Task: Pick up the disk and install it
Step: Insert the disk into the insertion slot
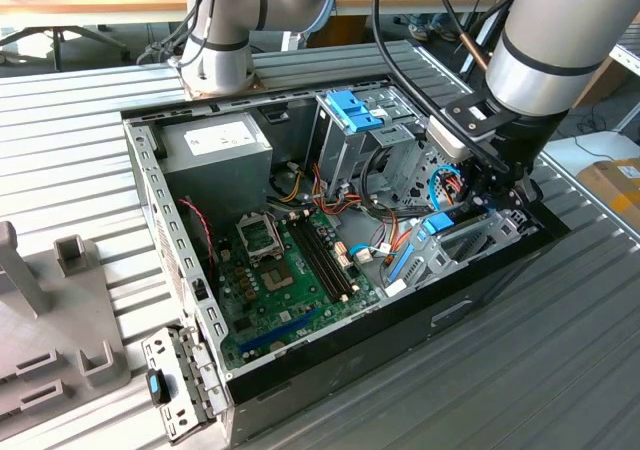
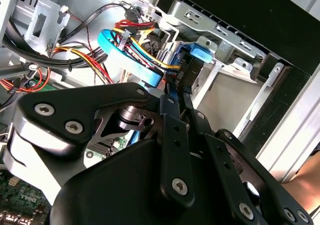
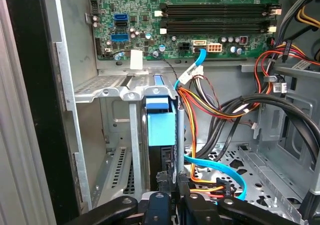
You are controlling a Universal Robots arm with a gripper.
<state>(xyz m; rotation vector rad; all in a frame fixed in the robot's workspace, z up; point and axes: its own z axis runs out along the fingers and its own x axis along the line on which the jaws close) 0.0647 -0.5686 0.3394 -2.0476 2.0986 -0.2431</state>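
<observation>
First wrist view: the gripper [image 3: 172,190] pinches the disk [image 3: 161,122], jaws narrow, inside the metal bay [image 3: 100,87]. Installing is in hand; seating likely needs a straight push deeper.

Gripper [image 2: 176,87] is recorded with jaws drawn together on the dark end of the disk [image 2: 189,67]. The blue end tab [image 2: 202,52] is seen just beyond the jaws. A blue flat cable [image 2: 125,55] is looped beside them, with red and yellow wires [image 2: 145,32] threaded through it.
</observation>
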